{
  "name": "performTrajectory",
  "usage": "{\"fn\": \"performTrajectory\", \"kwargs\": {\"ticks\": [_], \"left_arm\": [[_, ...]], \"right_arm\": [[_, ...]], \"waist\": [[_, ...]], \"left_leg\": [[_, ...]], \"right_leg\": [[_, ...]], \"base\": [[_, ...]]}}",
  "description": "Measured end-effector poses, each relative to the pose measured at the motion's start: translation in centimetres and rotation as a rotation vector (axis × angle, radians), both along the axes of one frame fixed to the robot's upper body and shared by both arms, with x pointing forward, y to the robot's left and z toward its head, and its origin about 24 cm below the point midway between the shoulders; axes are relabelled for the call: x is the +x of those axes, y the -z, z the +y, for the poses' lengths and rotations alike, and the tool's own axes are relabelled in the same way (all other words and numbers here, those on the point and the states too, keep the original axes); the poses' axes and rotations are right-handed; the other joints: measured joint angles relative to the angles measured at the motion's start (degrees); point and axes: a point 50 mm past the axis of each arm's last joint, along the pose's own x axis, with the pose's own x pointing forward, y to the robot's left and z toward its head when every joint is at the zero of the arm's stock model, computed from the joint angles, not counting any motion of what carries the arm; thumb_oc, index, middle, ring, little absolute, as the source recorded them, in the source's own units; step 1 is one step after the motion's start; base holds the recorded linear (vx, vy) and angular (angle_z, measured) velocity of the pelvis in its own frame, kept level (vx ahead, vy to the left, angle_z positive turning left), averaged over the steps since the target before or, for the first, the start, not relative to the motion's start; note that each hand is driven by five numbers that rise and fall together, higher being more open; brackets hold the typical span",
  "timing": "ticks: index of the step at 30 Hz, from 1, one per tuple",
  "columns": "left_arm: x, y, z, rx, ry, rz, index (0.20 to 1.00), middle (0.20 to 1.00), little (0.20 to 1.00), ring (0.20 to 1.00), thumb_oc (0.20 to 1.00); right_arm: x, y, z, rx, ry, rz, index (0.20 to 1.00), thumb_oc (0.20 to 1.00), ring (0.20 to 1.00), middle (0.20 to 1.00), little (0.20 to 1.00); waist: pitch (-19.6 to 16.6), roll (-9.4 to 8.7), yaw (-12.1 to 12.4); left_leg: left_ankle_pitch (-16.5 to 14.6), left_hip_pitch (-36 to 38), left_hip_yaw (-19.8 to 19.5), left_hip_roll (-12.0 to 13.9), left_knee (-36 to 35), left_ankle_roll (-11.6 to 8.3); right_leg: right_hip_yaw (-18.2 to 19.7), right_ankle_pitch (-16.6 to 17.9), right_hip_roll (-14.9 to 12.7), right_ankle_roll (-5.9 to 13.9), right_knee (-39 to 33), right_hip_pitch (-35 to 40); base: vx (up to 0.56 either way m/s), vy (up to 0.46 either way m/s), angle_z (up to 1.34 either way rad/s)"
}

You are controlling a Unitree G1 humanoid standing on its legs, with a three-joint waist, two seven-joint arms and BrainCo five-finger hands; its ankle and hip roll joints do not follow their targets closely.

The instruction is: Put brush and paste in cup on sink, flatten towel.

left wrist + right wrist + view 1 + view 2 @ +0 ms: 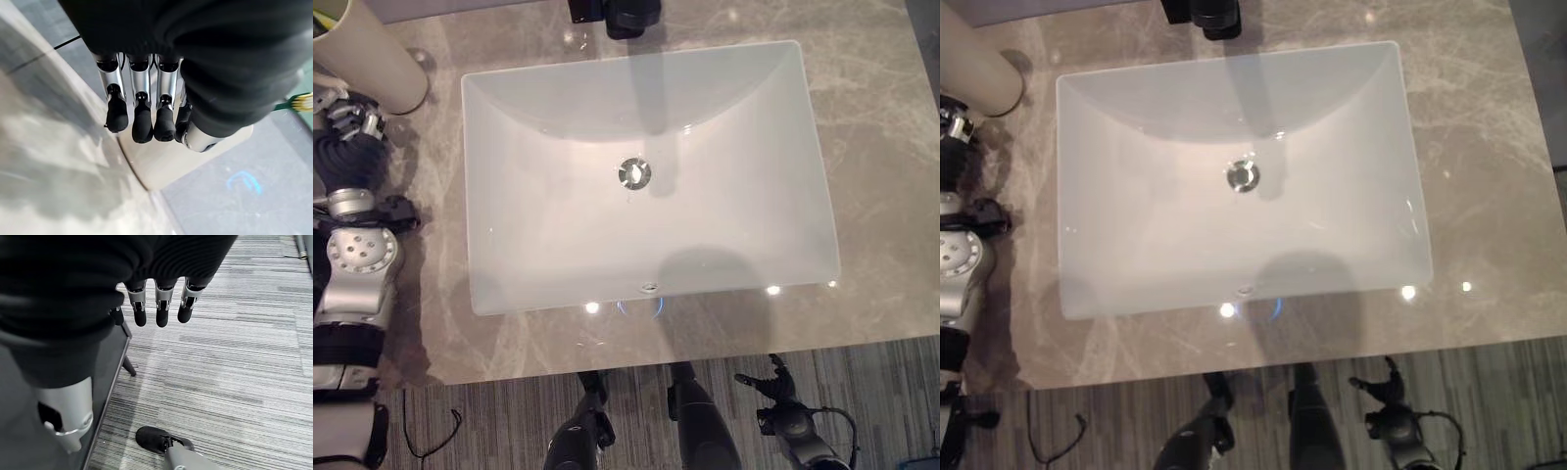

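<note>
A tall cream cup [372, 54] stands on the marble counter at the far left, beside the white sink [744, 206]. A green brush with pale bristles [299, 102] sticks out past the cup [166, 161] in the left wrist view; a yellow-green bit [323, 29] shows at the cup's mouth. My left hand [352, 122] hovers just in front of the cup, its fingers [143, 122] curled and close to the cup's side, holding nothing. My right hand [775, 384] hangs below the counter's front edge at the right, fingers [159, 308] straight over the floor.
A black tap [628, 15] stands behind the basin, and a chrome drain [634, 173] sits at its middle. Bare marble counter [876, 176] runs along the sink's right side. Striped grey carpet [234, 372] lies below, beside a dark cabinet side [105, 377].
</note>
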Motion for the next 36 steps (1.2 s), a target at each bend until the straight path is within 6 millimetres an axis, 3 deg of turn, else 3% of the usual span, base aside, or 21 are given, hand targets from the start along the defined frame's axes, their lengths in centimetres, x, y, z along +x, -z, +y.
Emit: {"fn": "performTrajectory", "kwargs": {"ticks": [6,13,28,36], "left_arm": [[0.0,0.5,0.9,0.012,0.006,0.06,0.2,0.2,0.2,0.2,0.2],[0.7,0.0,1.6,0.005,0.01,0.09,0.2,0.2,0.2,0.2,0.2],[2.2,-3.4,4.2,0.017,-0.138,0.142,0.2,0.2,0.2,0.2,0.2],[2.7,-5.5,3.2,0.095,-0.159,0.12,0.2,0.2,0.2,0.2,0.2]], "right_arm": [[0.0,-0.2,-0.6,-0.014,0.003,-0.001,1.0,1.0,1.0,1.0,1.0],[0.2,-0.6,-1.2,-0.017,-0.001,-0.01,1.0,1.0,1.0,1.0,1.0],[0.5,-1.1,-1.5,-0.025,-0.01,-0.032,1.0,1.0,1.0,1.0,1.0],[0.4,-1.0,-1.4,-0.023,-0.018,-0.036,1.0,1.0,1.0,1.0,1.0]], "waist": [[0.99,1.82,-0.05],[1.06,1.94,-0.14],[1.05,1.91,-0.57],[1.12,1.65,-1.03]], "left_leg": [[0.04,0.05,0.08,0.01,0.0,-0.06],[0.09,0.0,0.22,0.04,-0.01,-0.13],[0.24,-1.58,0.45,0.32,0.0,-0.37],[0.4,-2.6,0.37,0.39,0.0,-0.56]], "right_leg": [[0.02,0.13,0.03,-0.16,0.01,0.0],[0.14,0.16,0.1,-0.2,0.0,-0.2],[0.53,0.57,0.56,-0.69,0.02,-2.05],[0.52,0.79,0.64,-0.77,0.03,-2.97]], "base": [[0.0,0.0,0.0],[0.0,0.001,-0.01],[0.0,0.001,-0.01],[0.0,0.0,0.01]]}}
